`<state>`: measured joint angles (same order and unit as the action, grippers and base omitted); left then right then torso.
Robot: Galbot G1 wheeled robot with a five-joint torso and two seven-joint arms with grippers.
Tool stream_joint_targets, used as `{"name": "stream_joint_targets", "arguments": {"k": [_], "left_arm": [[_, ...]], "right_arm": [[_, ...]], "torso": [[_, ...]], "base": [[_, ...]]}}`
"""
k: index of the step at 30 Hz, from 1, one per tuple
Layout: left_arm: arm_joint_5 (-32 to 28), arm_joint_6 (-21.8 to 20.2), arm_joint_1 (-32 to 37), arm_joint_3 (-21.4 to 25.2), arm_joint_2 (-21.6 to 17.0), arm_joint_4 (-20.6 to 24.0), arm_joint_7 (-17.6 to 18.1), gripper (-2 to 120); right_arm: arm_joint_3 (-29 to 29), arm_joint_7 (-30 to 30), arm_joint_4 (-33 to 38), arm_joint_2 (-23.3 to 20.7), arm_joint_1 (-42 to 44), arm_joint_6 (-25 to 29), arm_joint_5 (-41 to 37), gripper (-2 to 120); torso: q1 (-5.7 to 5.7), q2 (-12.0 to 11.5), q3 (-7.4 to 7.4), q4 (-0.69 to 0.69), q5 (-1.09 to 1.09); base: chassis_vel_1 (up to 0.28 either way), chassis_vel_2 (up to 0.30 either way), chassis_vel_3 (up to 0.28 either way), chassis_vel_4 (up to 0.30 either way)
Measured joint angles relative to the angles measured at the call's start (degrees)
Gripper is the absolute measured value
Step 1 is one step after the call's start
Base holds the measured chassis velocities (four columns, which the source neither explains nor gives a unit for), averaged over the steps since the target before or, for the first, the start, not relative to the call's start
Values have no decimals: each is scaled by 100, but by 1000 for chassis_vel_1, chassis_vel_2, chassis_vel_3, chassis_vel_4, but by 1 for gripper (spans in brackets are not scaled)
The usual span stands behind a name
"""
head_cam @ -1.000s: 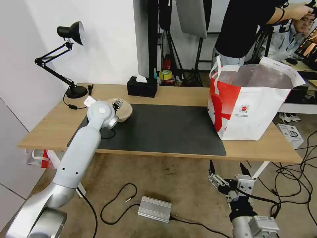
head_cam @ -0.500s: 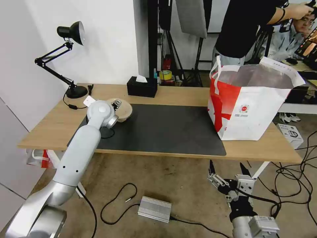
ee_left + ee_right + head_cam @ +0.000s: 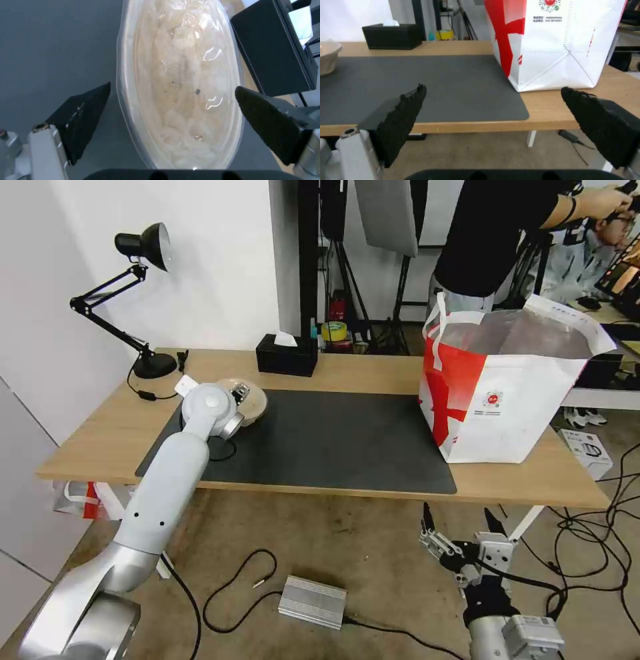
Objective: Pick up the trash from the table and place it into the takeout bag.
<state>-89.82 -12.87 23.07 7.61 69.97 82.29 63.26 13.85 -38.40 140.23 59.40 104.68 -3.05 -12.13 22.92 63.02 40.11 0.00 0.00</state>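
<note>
A beige paper-pulp bowl [image 3: 253, 407] of trash, under a clear lid with crumpled white stuff inside, sits at the left end of the dark mat [image 3: 333, 440] on the table [image 3: 373, 370]. My left gripper [image 3: 238, 393] hangs over it. In the left wrist view the bowl [image 3: 180, 82] lies between the spread black fingers [image 3: 83, 112], so the left gripper [image 3: 172, 86] is open. The takeout bag [image 3: 507, 400] stands upright at the table's right end, mouth open. My right gripper [image 3: 456, 510] waits open in front of the table, facing the takeout bag [image 3: 553, 45].
A black tissue box [image 3: 287, 355] stands at the back of the table near the bowl, and a black desk lamp [image 3: 143, 307] at the back left. Cables and a silver box [image 3: 312, 601] lie on the floor. A person stands behind the bag.
My left arm has edged slightly to the right over the bowl. The right arm and the bag have stayed put.
</note>
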Motion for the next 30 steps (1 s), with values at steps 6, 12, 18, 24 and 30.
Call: {"name": "stream_joint_targets", "arguments": {"k": [6, 12, 18, 24, 30], "left_arm": [[29, -6, -9, -13, 57, -71, -48, 100], [48, -6, -90, -13, 152, -181, -90, 100], [87, -6, -116, -20, 200, -316, -164, 100], [101, -7, -132, -23, 232, -342, -170, 100], [101, -4, -144, -23, 238, -346, -169, 93]], "right_arm": [[0, 0, 0, 0, 0, 0, 0, 100], [0, 0, 0, 0, 0, 0, 0, 100], [0, 0, 0, 0, 0, 0, 0, 100], [0, 0, 0, 0, 0, 0, 0, 100], [0, 0, 0, 0, 0, 0, 0, 100]], "torso": [[0, 0, 0, 0, -1], [0, 0, 0, 0, 0], [0, 0, 0, 0, 0], [0, 0, 0, 0, 0], [0, 0, 0, 0, 0]], "base": [[0, 0, 0, 0], [0, 0, 0, 0], [0, 0, 0, 0], [0, 0, 0, 0], [0, 0, 0, 0]]}}
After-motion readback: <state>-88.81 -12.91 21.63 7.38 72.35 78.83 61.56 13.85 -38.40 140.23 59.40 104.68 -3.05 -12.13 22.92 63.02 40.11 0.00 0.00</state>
